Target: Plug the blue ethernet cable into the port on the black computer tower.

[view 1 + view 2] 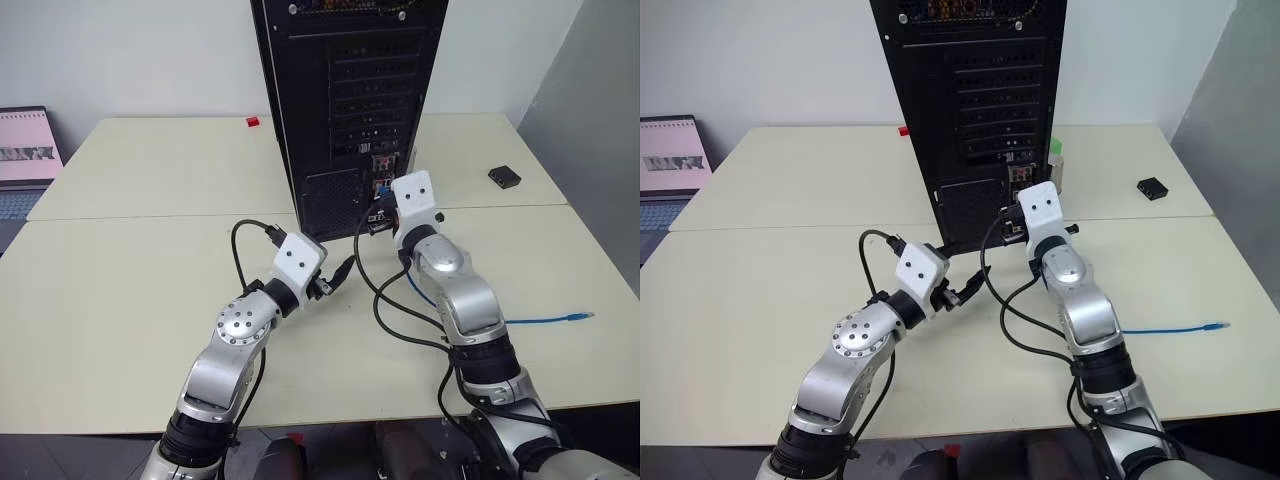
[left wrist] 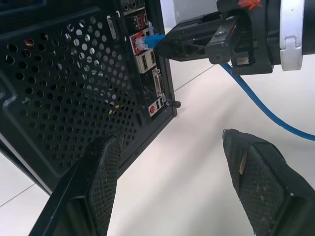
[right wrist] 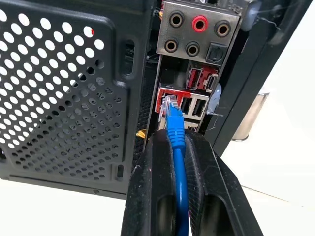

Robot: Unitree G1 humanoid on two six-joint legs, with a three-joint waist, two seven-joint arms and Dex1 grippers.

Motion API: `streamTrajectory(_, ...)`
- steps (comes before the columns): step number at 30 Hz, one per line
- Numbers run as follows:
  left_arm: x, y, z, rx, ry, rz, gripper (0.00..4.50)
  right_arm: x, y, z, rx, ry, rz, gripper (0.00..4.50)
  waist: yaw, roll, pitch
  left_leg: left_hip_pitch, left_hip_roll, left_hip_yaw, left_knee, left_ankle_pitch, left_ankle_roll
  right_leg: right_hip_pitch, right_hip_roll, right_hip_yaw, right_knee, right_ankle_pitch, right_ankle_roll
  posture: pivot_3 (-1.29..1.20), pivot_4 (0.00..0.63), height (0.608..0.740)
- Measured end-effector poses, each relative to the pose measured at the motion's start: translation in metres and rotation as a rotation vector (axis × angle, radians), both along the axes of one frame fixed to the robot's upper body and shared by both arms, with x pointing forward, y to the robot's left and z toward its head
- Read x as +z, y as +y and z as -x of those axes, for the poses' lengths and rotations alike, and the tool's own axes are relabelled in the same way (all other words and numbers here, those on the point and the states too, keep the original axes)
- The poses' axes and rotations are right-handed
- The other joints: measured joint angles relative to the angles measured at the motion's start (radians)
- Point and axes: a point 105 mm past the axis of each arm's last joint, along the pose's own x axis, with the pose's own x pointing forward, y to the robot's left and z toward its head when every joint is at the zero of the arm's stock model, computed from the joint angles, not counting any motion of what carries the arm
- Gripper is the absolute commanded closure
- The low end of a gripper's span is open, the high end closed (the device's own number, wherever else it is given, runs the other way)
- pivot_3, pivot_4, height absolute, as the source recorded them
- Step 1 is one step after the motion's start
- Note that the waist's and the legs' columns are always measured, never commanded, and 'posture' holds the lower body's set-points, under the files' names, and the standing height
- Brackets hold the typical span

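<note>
The black computer tower (image 1: 350, 100) stands upright at the middle of the table, its rear panel facing me. My right gripper (image 3: 174, 140) is shut on the blue ethernet cable (image 3: 178, 167) just behind its clear plug (image 3: 170, 105). The plug's tip sits at the mouth of the red-framed port (image 3: 164, 96), below the audio jacks; how deep it sits I cannot tell. The rest of the cable trails right across the table (image 1: 550, 320). My left gripper (image 2: 172, 147) hovers open and empty, low and left of the right gripper (image 1: 378, 215), pointing at the tower's perforated lower panel.
Black robot cables (image 1: 385, 310) loop on the table between the arms. A small black box (image 1: 504, 178) lies at the far right and a small red object (image 1: 253, 122) behind the tower's left side. A pale cylinder (image 1: 1056, 165) stands beside the tower's right edge.
</note>
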Motion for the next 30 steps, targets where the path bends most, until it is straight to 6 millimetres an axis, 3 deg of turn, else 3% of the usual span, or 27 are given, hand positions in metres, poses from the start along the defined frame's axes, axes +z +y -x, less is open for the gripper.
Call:
streamTrajectory(7,-0.001,0.000,0.000,0.000,0.002,0.000,1.10,0.001,0.003,-0.001,0.006,0.027,-0.025,4.50,-0.003,0.000,0.000,0.000,0.000,0.000,0.000,0.000,0.001,0.000,0.000,0.000,0.000,0.001,0.000,0.00,0.150,0.740)
streamTrajectory(17,0.000,0.000,-0.001,-0.001,-0.001,-0.002,1.10,0.005,0.011,-0.004,-0.061,0.109,-0.206,4.50,0.000,0.000,0.000,-0.001,0.001,-0.003,-0.001,0.002,0.002,0.000,0.001,-0.002,0.000,0.002,-0.002,0.00,0.150,0.740)
streamTrajectory(30,0.001,-0.001,-0.001,-0.002,-0.004,-0.003,1.10,0.006,0.018,-0.002,-0.086,0.121,-0.250,4.50,0.000,0.000,0.000,-0.001,0.000,-0.001,-0.001,0.002,0.002,-0.001,0.000,-0.001,-0.001,0.002,-0.001,0.00,0.150,0.740)
